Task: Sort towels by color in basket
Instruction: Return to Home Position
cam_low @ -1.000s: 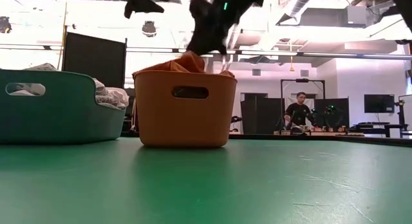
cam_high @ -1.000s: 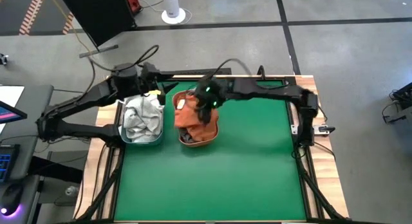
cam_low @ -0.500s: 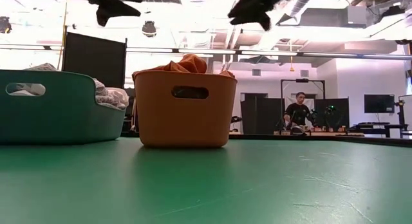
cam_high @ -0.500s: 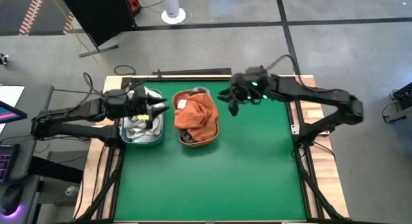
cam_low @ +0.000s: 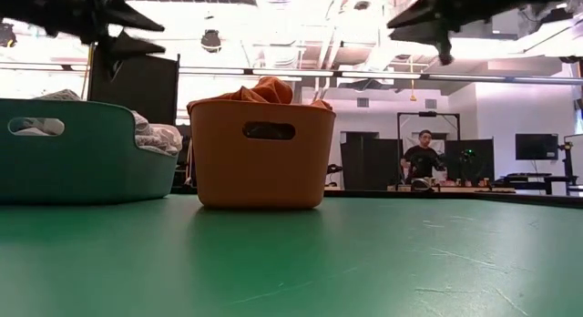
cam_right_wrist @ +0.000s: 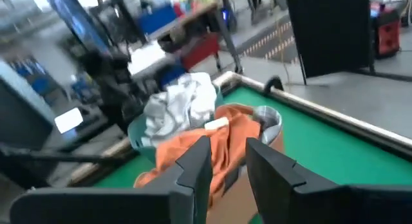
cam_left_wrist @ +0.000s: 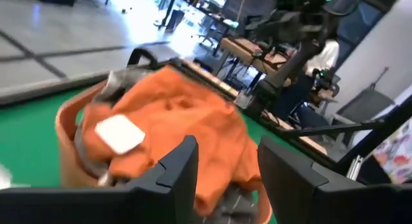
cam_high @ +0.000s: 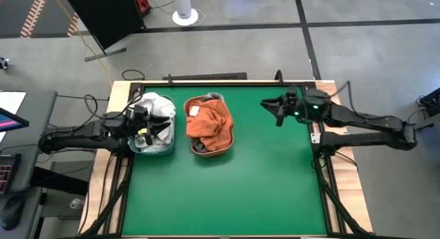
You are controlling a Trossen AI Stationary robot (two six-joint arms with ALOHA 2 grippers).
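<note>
A rust orange towel [cam_high: 213, 122] lies heaped on darker cloth in the orange basket [cam_low: 260, 153], its top above the rim. White and grey towels [cam_high: 155, 105] fill the teal basket [cam_low: 82, 162] to its left. My left gripper [cam_high: 157, 126] hovers open over the teal basket, pointing level at the orange one; the left wrist view shows nothing between its fingers [cam_left_wrist: 174, 172]. My right gripper [cam_high: 271, 108] hangs open above the mat, right of the orange basket, pointing back at both baskets [cam_right_wrist: 199, 147].
Both baskets stand side by side at the far left of the green mat [cam_high: 227, 191], whose near half and right side are bare. A wooden frame [cam_high: 328, 191] borders the table. A person [cam_low: 424, 158] sits far off in the room behind.
My right gripper has drawn back from over the orange basket toward the table's right edge, leaving the orange towel lying in it. My left gripper has come down from the far edge behind the baskets, toward the near left, and now hangs over the teal basket.
</note>
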